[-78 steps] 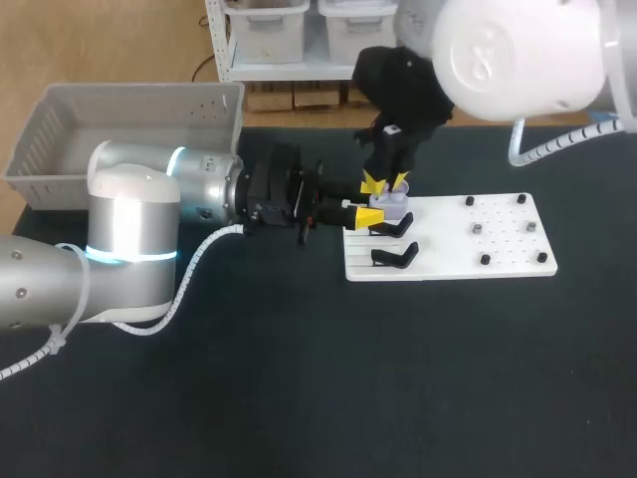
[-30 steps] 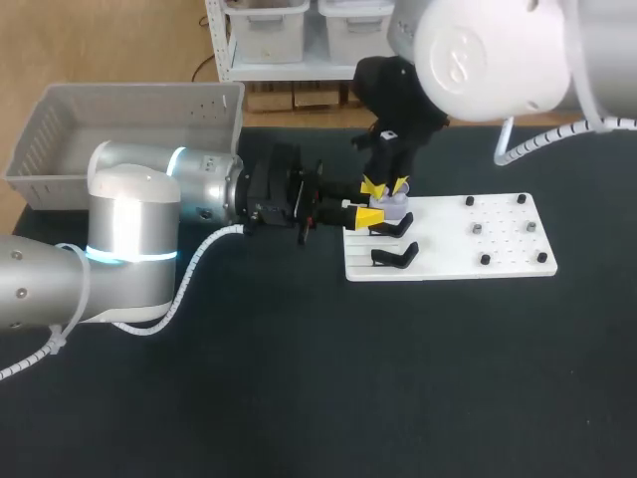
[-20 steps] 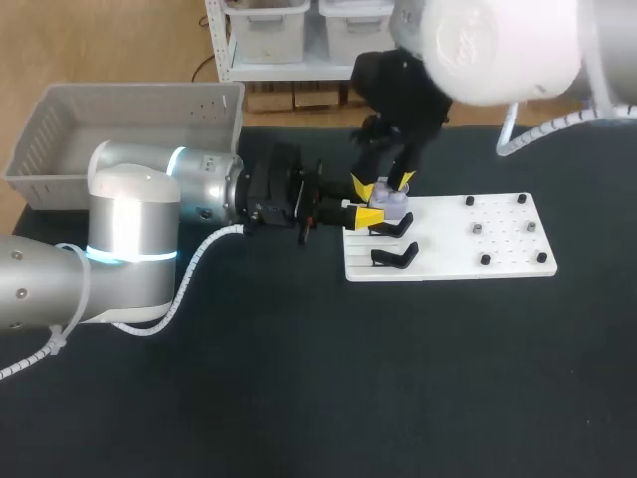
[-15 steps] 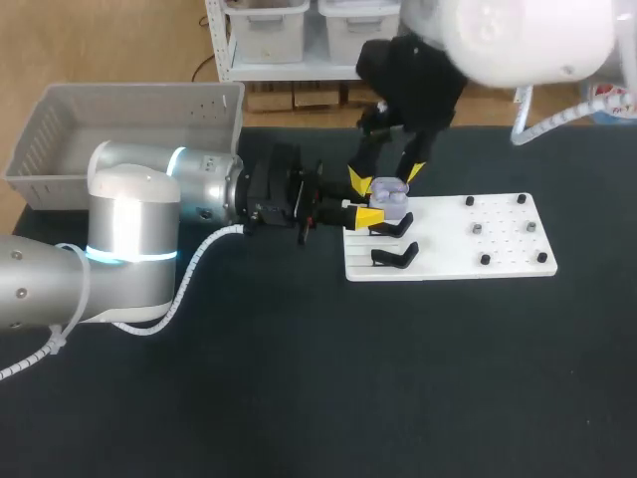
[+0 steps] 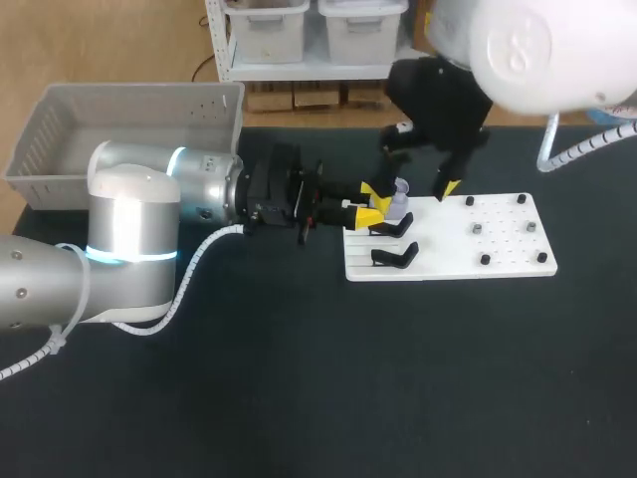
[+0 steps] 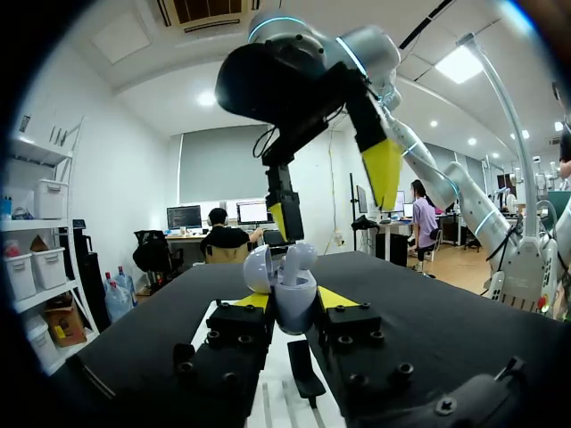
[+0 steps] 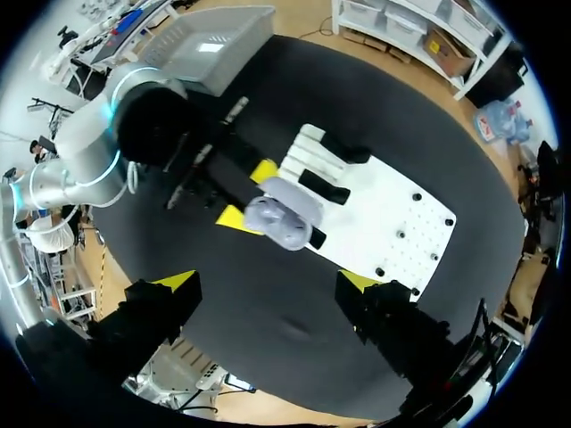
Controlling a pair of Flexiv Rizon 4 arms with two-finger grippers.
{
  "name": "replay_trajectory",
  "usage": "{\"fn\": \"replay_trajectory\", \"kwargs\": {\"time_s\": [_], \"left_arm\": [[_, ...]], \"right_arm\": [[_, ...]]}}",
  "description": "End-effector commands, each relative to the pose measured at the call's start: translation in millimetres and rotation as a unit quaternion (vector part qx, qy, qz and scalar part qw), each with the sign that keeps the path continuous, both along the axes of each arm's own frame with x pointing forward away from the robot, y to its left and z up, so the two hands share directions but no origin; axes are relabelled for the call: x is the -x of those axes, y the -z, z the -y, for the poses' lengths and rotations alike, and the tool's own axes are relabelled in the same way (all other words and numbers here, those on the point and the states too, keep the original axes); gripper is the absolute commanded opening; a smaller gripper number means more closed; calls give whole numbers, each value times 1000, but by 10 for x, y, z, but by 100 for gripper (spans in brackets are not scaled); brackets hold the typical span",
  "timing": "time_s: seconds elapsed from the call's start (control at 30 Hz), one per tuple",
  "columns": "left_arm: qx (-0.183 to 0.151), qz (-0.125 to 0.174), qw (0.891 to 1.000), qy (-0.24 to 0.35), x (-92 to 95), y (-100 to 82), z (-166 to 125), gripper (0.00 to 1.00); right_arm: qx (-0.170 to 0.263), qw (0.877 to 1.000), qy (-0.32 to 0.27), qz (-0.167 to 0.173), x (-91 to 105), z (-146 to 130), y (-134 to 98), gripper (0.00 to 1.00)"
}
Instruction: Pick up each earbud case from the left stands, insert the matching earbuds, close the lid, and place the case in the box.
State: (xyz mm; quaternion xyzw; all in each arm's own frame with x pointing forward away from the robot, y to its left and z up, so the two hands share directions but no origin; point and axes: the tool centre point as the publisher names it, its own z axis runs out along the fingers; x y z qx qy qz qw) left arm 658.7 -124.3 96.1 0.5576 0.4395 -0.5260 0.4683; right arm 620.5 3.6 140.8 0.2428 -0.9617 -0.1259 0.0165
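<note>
Left gripper clamped on the earbud case (lid raised), which sits over the left end of the white stand board. Right gripper hangs above, fingers spread wide, empty.

Head camera overlooks the tabletop from above and behind; left wrist camera sights close and level along the left tool, right wrist camera straight down; all share the case.

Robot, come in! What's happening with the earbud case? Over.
Left gripper shut on case. Lid open, earbud in. Right gripper open, above it. Nothing in the way.
</note>
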Motion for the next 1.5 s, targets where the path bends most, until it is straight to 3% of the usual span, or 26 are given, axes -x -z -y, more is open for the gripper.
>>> {"fn": "replay_trajectory", "kwargs": {"time_s": [0.03, 1.23, 1.5], "left_arm": [[1, 1, 1000, -2, 12, 5, 3, 0], [1, 1, 1000, -2, 12, 5, 3, 0], [1, 1, 1000, -2, 12, 5, 3, 0]], "right_arm": [[-1, 1000, 6, -5, -78, 30, 91, 100], [-1, 999, 40, 10, -284, 108, 204, 100], [-29, 998, 40, 29, -257, 95, -11, 100]]}}
